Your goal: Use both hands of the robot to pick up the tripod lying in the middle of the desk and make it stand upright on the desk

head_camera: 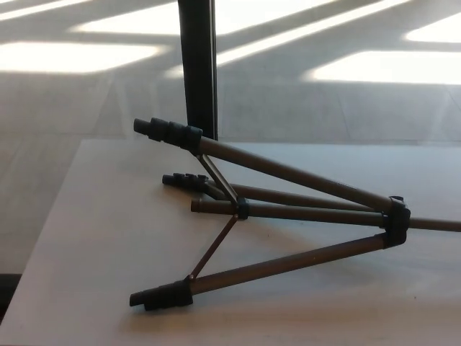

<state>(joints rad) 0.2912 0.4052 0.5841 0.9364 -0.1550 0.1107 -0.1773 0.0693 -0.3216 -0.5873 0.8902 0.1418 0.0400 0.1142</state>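
Observation:
A dark tripod (288, 213) lies on its side across the pale desk (108, 231). Its three legs are spread apart, with their black feet pointing to the picture's left: one foot (167, 132) is raised at the back, one (184, 180) sits in the middle, and one (160, 295) rests near the front. The legs meet at a black hub (396, 216) at the right, and the centre column (436, 225) runs off the right edge. Thin braces (216, 245) tie the legs to a collar on the column. Neither hand shows.
A dark vertical post (198, 65) stands behind the desk's far edge, just behind the raised foot. Beyond it is a grey floor (324, 101) with bright patches of sunlight. The desk's left edge slants from back to front at the picture's left.

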